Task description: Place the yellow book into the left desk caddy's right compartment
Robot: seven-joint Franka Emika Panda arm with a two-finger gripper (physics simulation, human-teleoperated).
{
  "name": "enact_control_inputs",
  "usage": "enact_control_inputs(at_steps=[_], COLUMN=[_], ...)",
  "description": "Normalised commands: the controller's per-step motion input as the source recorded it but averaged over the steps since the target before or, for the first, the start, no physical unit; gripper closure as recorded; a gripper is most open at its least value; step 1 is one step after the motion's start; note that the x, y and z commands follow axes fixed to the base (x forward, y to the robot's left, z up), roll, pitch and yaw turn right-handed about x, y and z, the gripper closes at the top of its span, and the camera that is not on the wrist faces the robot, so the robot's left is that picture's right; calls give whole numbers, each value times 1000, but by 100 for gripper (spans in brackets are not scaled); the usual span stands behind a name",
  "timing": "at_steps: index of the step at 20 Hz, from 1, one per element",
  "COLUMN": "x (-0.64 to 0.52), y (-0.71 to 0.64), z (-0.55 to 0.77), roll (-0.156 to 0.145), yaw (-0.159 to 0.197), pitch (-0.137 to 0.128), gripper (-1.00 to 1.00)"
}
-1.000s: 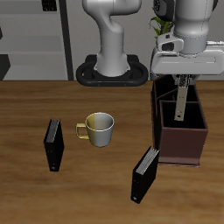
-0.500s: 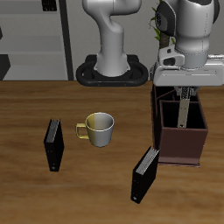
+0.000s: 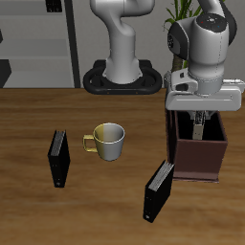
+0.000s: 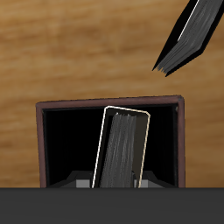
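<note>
My gripper [image 3: 198, 119] hangs over the left desk caddy [image 3: 197, 159], a dark maroon open-topped box, and is shut on the yellow book [image 3: 198, 127]. The thin book hangs upright, its lower part down inside the caddy, in the compartment nearer the table's front edge. In the wrist view the yellow book [image 4: 122, 149] shows as a slightly tilted grey slab with a tan rim. It sits within the dark opening framed by the left desk caddy's walls [image 4: 109, 104], apart from them on both sides. Most of the book is hidden behind the caddy's front wall in the exterior view.
A black book [image 3: 158, 189] leans just in front of the caddy's near corner and shows in the wrist view too, as the black book [image 4: 188, 39]. Another black book [image 3: 59, 158] stands farther along the table beside a yellowish mug [image 3: 108, 141]. The robot base [image 3: 122, 78] is behind.
The gripper has gone down over the caddy with the book. The book now reaches deeper between the walls and less of it shows above the rim.
</note>
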Motion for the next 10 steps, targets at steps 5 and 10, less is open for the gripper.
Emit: enact_control_inputs(at_steps=[5,10], x=[-58,-41], y=[50,-24], z=[-255,-402], roll=[24,22], yaw=[19,29], pitch=[20,42], gripper=[100,100])
